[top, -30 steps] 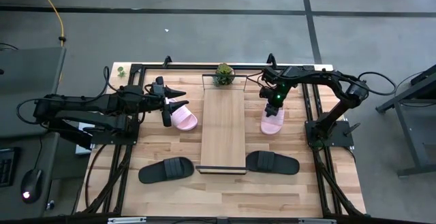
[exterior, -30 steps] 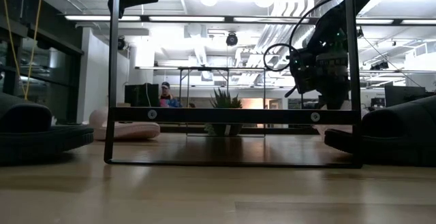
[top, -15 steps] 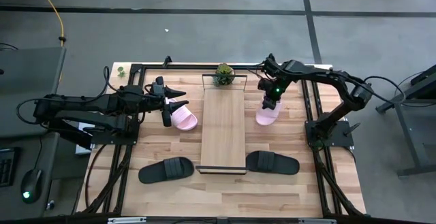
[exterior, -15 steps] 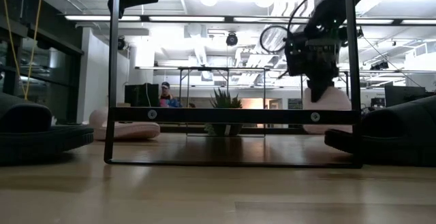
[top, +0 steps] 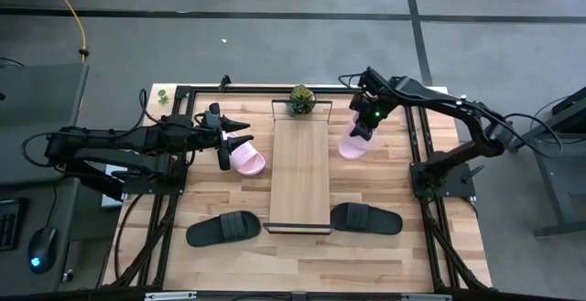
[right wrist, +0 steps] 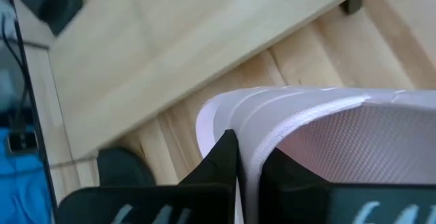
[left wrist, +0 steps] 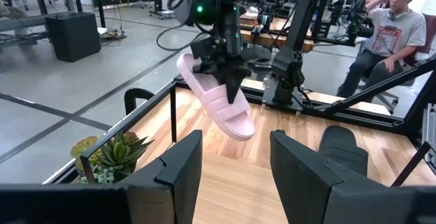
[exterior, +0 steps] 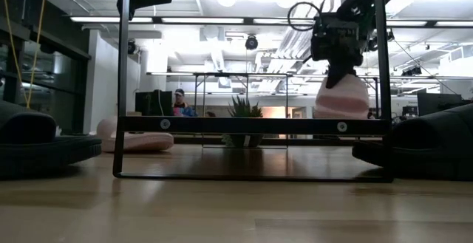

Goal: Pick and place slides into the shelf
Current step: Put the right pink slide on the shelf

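Hovering with fingers apart over a pink slide (top: pixel 247 159), left gripper (top: pixel 226 140), shelf (top: pixel 300 173) lying mid-table between black slides (top: pixel 223 228), right gripper (top: pixel 365 123) pinching second pink slide (top: pixel 352 143) aloft beside the shelf's right edge.

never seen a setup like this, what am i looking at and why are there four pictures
It is a table with two dark robot arms, filmed by four cameras at once: one overhead, one at tabletop height, one on each wrist. The right gripper is shut on a pink slide, lifted off the table beside the shelf, the long pale board in the middle. The left gripper waits open over the other pink slide. Two black slides lie near the shelf's front end, a small plant at its far end.
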You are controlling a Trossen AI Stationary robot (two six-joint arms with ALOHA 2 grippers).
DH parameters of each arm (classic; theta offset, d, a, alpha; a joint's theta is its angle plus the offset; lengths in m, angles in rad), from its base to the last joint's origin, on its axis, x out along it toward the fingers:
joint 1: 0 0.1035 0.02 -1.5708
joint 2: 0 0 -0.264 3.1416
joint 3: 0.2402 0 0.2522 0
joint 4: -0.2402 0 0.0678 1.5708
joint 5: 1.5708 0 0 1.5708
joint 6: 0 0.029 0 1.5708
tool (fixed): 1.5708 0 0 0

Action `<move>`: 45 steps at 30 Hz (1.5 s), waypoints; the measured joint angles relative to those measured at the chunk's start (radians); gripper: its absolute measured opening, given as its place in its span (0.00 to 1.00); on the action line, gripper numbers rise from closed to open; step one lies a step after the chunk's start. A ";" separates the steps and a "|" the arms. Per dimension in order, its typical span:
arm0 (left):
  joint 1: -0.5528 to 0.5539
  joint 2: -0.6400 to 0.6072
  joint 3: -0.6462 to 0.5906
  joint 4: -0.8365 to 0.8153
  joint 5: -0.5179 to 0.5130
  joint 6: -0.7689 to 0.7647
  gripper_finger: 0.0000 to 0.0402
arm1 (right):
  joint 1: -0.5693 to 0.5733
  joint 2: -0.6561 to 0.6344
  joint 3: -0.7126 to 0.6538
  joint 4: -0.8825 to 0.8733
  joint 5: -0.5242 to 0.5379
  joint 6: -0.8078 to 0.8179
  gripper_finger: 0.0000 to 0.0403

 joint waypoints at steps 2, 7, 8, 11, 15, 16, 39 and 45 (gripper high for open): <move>0.000 0.000 0.000 0.000 0.000 0.000 0.39 | 0.000 -0.019 0.000 0.019 -0.001 0.046 0.01; 0.000 0.000 0.000 0.000 0.000 0.000 0.39 | 0.000 -0.073 0.000 0.054 -0.003 0.121 0.02; 0.000 0.000 0.000 0.000 0.000 0.000 0.39 | 0.000 -0.085 0.000 0.060 -0.003 0.136 0.02; 0.000 0.000 0.000 0.000 0.000 0.000 0.39 | 0.001 -0.118 0.000 0.091 -0.003 0.179 0.02; 0.000 0.000 0.000 0.000 0.000 0.000 0.39 | 0.010 -0.157 0.000 0.152 -0.003 0.249 0.02; 0.000 0.000 0.000 0.000 0.000 0.000 0.39 | 0.015 -0.166 0.000 0.175 -0.003 0.267 0.02; 0.000 0.000 0.000 -0.002 0.000 0.000 0.39 | 0.388 -0.207 -0.002 0.548 0.345 0.530 0.02; 0.000 0.000 0.000 -0.002 0.000 0.000 0.39 | 0.501 -0.206 -0.003 0.610 0.539 0.548 0.02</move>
